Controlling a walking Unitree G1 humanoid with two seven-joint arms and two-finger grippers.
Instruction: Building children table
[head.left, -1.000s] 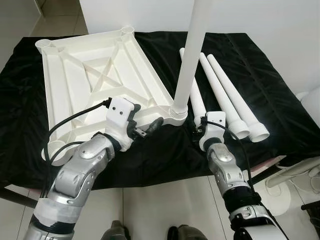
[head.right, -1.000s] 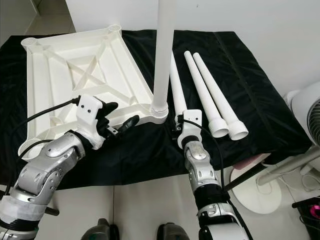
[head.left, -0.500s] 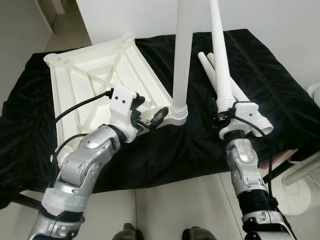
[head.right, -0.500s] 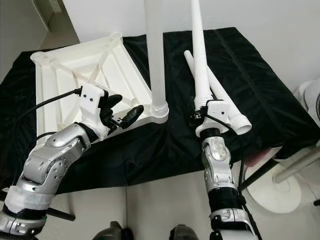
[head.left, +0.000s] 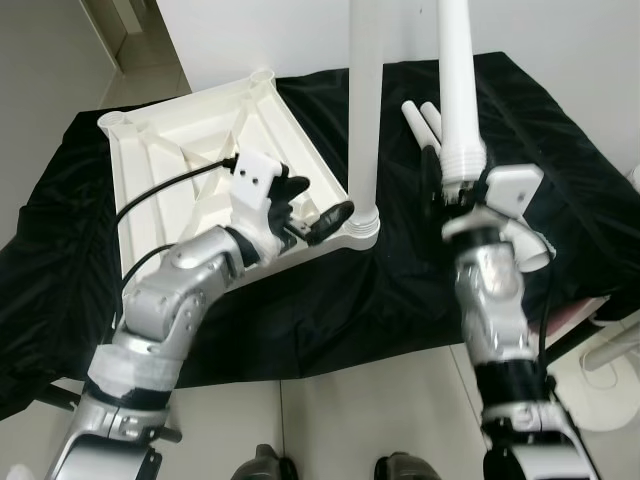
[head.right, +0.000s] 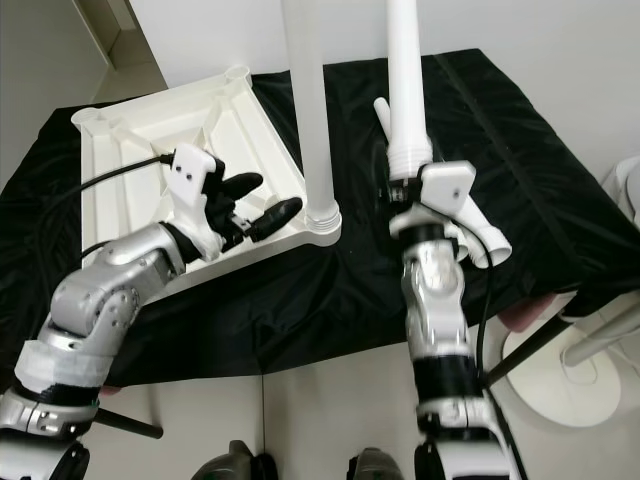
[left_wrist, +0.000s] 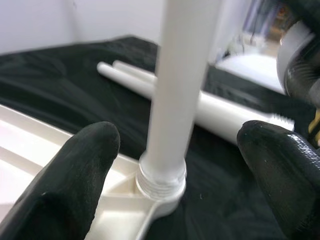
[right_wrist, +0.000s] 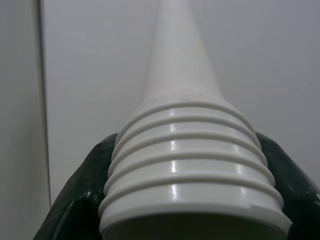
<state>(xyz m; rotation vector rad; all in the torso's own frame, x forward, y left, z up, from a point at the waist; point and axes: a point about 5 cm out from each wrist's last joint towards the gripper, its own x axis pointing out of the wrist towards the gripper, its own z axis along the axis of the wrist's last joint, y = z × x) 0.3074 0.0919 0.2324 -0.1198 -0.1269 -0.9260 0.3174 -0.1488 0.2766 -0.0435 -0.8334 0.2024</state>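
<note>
Tabletop (head.left: 190, 150): white, underside up, lying on a black cloth (head.left: 330, 310); a round socket at each visible corner

Fitted leg (head.left: 364, 110): standing upright in the near corner socket (head.left: 362, 228), on the side toward the right arm

Held leg (head.right: 408, 90): upright, clear of the cloth, threaded end down; right pincer (head.right: 405, 180) clamped round it at the threads, which the right wrist view shows gripped between the two pads

Spare legs (head.left: 430, 112): two, lying side by side on the cloth behind the held leg

Left pincer (head.left: 318, 208): spread wide, holding nothing, over the tabletop edge just beside the fitted leg; in the left wrist view its fingers (left_wrist: 75, 165) stand either side of that leg's base without touching

Step in hand (judged): carrying the held leg to a vacant socket

Handling notes:
- keep the leg plumb so the threads start square, not crossed
- lower until the threaded end seats in the socket mouth, then turn
- the left pincer could press on the tabletop rim to stop it sliding on the cloth
- swing wide of the fitted leg in transit
</note>
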